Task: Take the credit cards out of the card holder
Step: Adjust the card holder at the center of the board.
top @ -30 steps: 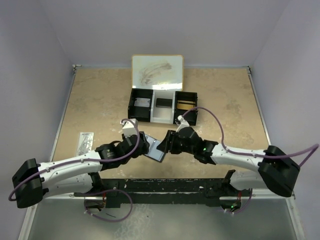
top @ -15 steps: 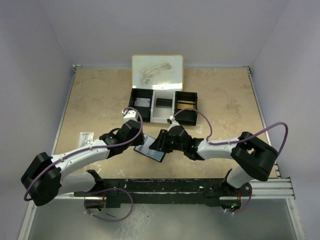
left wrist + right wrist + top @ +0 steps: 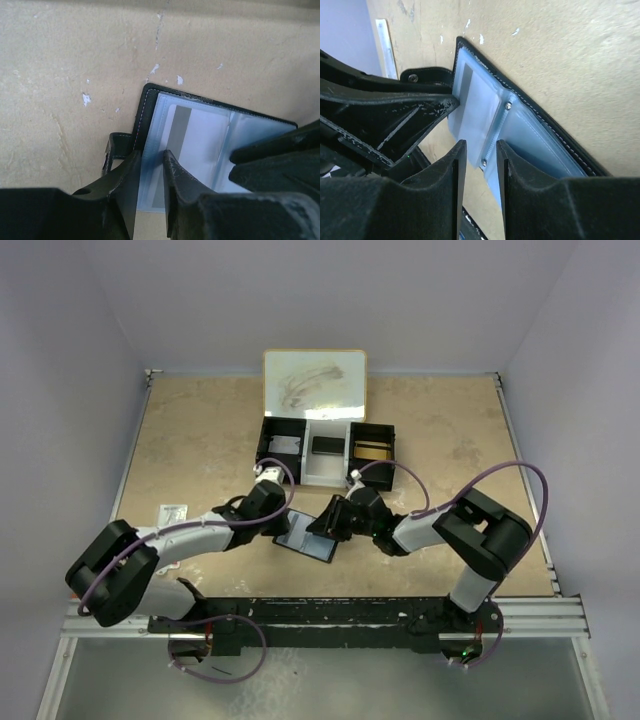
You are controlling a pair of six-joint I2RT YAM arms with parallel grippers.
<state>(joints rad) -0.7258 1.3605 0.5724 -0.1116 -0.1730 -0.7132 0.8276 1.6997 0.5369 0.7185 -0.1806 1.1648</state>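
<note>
Lying open on the tabletop (image 3: 200, 440) just before the tray (image 3: 268, 455), the card holder (image 3: 308, 537) sits between your two claws so each can work one half. Your left claw (image 3: 151, 160) straddles the pocket showing a card (image 3: 182, 130). Your right claw (image 3: 481, 150) hovers over the riveted fold. Both are narrowed to a slim gap (neither seems clamped on anything yet). A second earlier both stood wider, with the arms stretched flatter along the near edge.

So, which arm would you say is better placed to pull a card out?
Probably the left arm: its jaws straddle the pocket edge of the card holder beside the striped card; the right arm sits at the fold.
</note>
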